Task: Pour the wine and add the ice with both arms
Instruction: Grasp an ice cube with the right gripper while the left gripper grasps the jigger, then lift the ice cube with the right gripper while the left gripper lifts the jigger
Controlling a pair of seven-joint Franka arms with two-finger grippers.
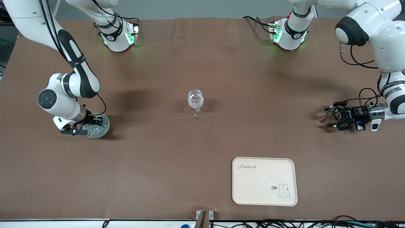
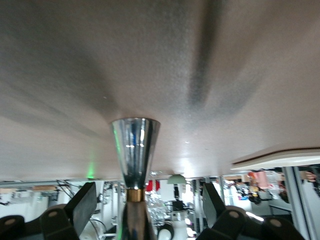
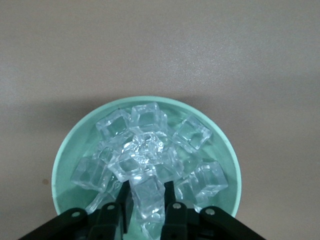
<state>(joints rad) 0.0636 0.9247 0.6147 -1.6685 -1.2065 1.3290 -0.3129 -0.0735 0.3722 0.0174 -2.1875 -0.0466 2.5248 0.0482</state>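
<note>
Ice step in hand: right gripper (image 3: 145,202) is being held down in bowl (image 1: 102,129) at right arm's end of bench (image 1: 202,148), fingers (image 3: 170,200) clamped on one ice (image 3: 148,196) cube.

Next, by judgement: cube is to be lifted clear, carried over glass (image 1: 196,102) at mid-bench, released without knocking stem.

Left gripper (image 1: 330,117) is being held low at left arm's end, fingers apart around metal jigger (image 2: 134,150), not pinching.

Tray (image 1: 264,181) is lying nearer camera, off route; nothing is blocking.

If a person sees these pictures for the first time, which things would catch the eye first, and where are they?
First, the round mint-green bowl of small clear ice cubes at the right arm's end of the table, where the right gripper is shut on one cube. Next, the clear stemmed glass standing mid-table. The left gripper hangs at its own end with a shiny metal cone between its fingers.
</note>
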